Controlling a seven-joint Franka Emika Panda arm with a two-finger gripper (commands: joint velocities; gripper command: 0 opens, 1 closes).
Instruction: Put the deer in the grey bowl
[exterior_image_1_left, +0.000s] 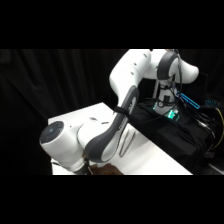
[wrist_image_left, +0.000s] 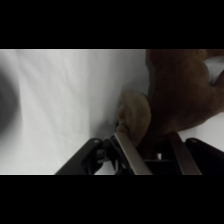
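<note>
Deer (wrist_image_left: 182, 90): matt brown, soft-looking. Pincer fingers (wrist_image_left: 131, 154): smooth metal. Table (wrist_image_left: 65, 100): smooth white. Arm (exterior_image_1_left: 125, 75): glossy plastic.

Arm (exterior_image_1_left: 100, 135): glossy white rounded shells, dark grey bands at the joints, a round grey-capped joint end. Gripper (wrist_image_left: 150, 150): black linkage carrying two flat, bare-metal fingers (wrist_image_left: 131, 155). No markings legible.

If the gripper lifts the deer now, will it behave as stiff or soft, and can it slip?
The deer looks matte and softly rounded, with a tan part bulging beside one finger, so it probably yields a little. That dull surface should slip little. It seems light, though its legs are only partly visible, so tipping cannot be judged.
</note>
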